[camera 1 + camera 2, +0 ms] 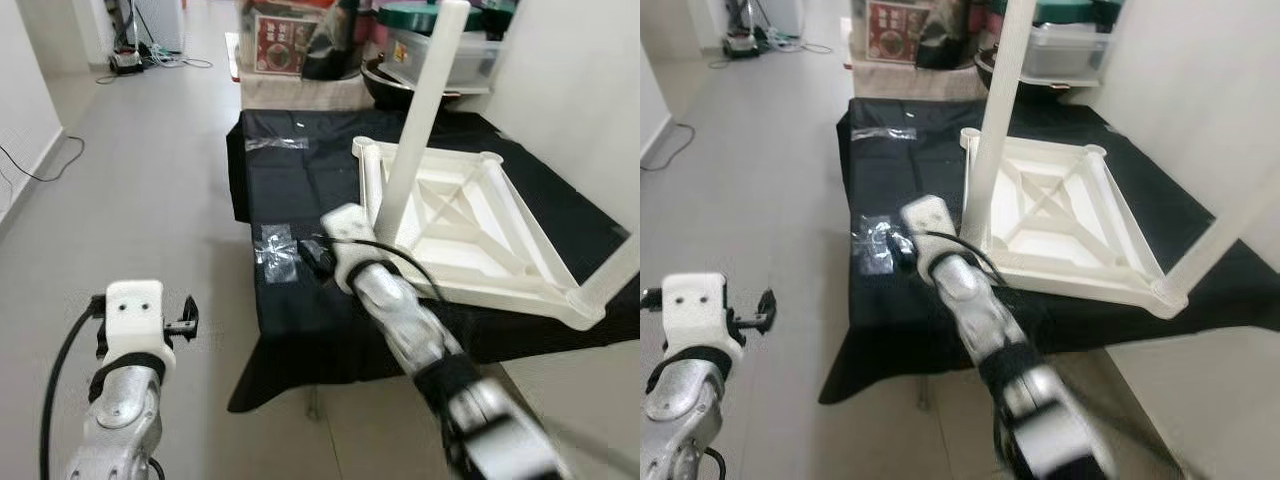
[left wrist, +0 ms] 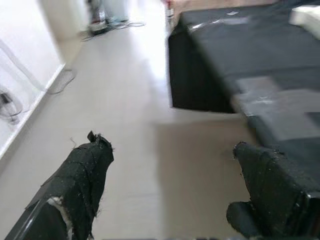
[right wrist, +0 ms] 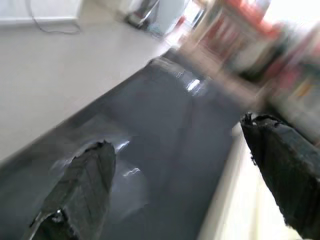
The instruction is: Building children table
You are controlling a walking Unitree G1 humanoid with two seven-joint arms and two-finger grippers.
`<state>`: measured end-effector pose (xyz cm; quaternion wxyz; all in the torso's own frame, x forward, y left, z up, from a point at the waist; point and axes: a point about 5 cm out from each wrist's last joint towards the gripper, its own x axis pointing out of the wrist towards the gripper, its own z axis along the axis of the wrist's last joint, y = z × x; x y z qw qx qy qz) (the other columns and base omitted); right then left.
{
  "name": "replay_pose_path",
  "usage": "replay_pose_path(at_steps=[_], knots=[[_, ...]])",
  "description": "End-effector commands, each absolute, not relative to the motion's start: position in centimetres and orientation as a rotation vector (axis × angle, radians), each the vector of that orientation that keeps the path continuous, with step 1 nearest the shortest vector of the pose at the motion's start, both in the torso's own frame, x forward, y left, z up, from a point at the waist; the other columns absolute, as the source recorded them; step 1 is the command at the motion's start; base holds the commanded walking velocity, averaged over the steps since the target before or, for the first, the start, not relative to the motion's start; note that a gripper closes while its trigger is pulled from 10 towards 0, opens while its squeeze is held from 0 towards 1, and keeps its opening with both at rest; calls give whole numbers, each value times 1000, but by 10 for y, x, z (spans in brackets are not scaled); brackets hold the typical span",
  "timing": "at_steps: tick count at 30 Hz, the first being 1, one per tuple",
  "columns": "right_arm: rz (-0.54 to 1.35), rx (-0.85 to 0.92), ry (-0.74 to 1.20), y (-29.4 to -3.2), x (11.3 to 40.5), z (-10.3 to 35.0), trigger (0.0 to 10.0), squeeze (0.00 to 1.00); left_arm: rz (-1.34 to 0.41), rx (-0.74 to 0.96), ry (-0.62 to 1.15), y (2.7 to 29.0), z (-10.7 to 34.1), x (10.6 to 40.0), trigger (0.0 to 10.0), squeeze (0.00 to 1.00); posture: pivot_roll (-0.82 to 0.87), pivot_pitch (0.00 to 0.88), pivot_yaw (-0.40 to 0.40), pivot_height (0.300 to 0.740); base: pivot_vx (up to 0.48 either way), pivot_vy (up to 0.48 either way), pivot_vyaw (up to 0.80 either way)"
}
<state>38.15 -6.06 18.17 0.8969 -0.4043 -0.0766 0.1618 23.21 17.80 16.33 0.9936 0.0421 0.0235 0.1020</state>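
On the black-draped low table [image 1: 300, 330] the white children's table [image 1: 470, 240] lies upside down toward the right edge, one leg [image 1: 420, 120] upright at its near-left corner — bare grey floor [image 1: 150, 200] stretches wide to the left. Right gripper [image 3: 180, 175] hangs over the cloth beside that leg, fingers [image 3: 85, 185] wide apart, holding nothing. Left gripper [image 2: 175, 185] (over the floor, off the table's left edge) is likewise spread and empty.

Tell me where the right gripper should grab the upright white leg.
Grip the leg low on its round shaft, just above the upturned tabletop, coming from the robot's side. It stands tilted and bare there, and the right gripper is already close, fingers open.
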Motion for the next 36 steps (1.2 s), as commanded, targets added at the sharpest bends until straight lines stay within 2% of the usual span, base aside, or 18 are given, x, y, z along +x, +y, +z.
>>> replay_pose_path(at_steps=[1,7,9,10,11,13,15,16,18,19,22,23,24,31,32,33,34,36], knots=[[355,-961,-135,-61,380,166,10000,0,186,96,37,176,163,233,10000,0,127,0,-93,740,0,0,0],[372,-1057,-85,-71,384,159,10000,0,175,108,29,174,165,232,10000,0,131,0,-105,740,0,0,0],[341,-1062,-6,-103,385,149,10000,0,181,96,31,176,164,229,10000,0,119,0,-108,740,0,0,0],[341,-1062,-6,-103,385,149,10000,0,181,96,31,176,164,229,10000,0,119,0,-108,740,0,0,0],[292,-1092,86,-148,381,136,10000,0,170,100,41,175,161,228,10000,0,102,0,-97,740,0,0,0],[292,-1092,86,-148,381,136,10000,0,170,100,41,175,161,228,10000,0,102,0,-97,740,0,0,0],[194,-1167,204,-209,374,125,10000,0,153,112,41,171,159,230,10000,0,78,0,-86,740,0,0,0],[194,-1167,204,-209,374,125,10000,0,153,112,41,171,159,230,10000,0,78,0,-86,740,0,0,0],[77,-1224,282,-259,368,130,10000,0,144,116,32,170,159,232,10000,0,70,0,-82,740,0,0,0],[77,-1224,282,-259,368,130,10000,0,144,116,32,170,159,232,10000,0,70,0,-82,740,0,0,0],[-158,-1282,378,-329,352,156,10000,0,141,116,22,171,159,234,10000,0,53,0,-77,740,0,0,0],[-158,-1282,378,-329,352,156,10000,0,141,116,22,171,159,234,10000,0,53,0,-77,740,0,0,0],[-265,-1288,411,-355,343,169,10000,0,140,119,19,171,160,235,10000,0,56,0,-78,740,0,0,0],[-377,-1249,382,-367,342,187,10000,0,141,120,15,172,160,234,10000,0,59,0,-79,740,0,0,0],[-362,-1192,327,-354,350,188,10000,0,142,123,12,173,160,235,10000,0,61,0,-81,740,0,0,0],[-252,-1054,200,-313,369,182,10000,0,145,135,1,173,161,236,10000,0,64,0,-82,740,0,0,0],[-252,-1054,200,-313,369,182,10000,0,145,135,1,173,161,236,10000,0,64,0,-82,740,0,0,0],[-100,-930,90,-268,382,174,10000,0,147,149,-15,173,163,237,10000,0,69,0,-85,740,0,0,0]])
